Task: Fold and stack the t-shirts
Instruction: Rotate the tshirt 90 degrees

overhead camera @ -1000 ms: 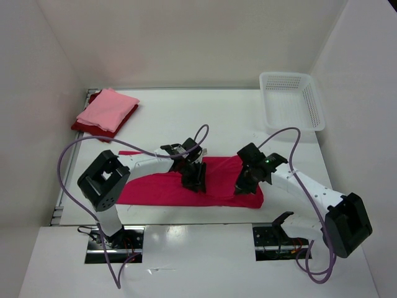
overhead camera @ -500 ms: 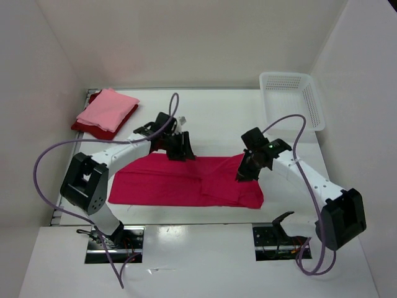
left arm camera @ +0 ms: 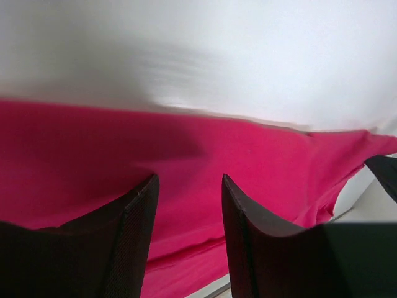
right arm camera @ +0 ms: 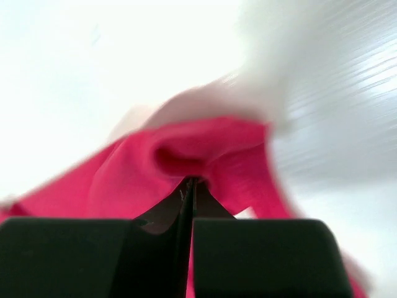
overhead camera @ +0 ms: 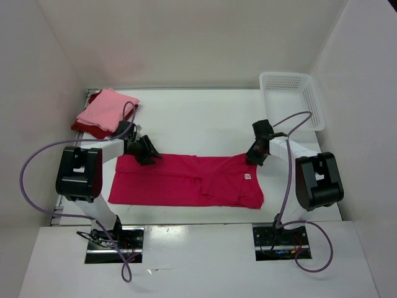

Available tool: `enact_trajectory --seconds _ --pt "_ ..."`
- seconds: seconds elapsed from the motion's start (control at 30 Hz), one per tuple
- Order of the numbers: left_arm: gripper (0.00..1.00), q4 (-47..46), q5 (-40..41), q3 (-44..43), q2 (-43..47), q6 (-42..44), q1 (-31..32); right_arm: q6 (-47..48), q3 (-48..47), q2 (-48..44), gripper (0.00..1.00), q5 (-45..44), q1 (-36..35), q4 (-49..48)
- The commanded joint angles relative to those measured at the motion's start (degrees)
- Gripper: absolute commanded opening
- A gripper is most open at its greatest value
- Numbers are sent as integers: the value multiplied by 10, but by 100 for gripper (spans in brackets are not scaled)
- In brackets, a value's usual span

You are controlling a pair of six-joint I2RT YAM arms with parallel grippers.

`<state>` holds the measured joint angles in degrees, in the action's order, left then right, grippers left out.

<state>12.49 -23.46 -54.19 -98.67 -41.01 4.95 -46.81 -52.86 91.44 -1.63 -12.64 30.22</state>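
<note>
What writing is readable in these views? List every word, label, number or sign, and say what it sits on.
None can be read in any view.
The small white tag on the crimson t-shirt is too small to make out, and both wrist views are blurred.

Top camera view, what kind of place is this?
Probably a lab test cell for laundry folding: plain white walls box in a table, two robot arms reach a crimson t-shirt, and folded shirts sit stacked.
</note>
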Motion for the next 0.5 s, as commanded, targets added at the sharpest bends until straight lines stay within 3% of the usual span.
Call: enact_trajectory --seconds 0.0,0.2,0.47 --pt "52 -32 -37 50 -13 -15 -54 5 22 -3 2 -41 45 -43" --pt "52 -38 -42 94 2 -21 -126 11 29 2 3 -55 50 -45" --pt "54 -22 -25 81 109 -41 -134 29 3 -88 3 -18 39 -5"
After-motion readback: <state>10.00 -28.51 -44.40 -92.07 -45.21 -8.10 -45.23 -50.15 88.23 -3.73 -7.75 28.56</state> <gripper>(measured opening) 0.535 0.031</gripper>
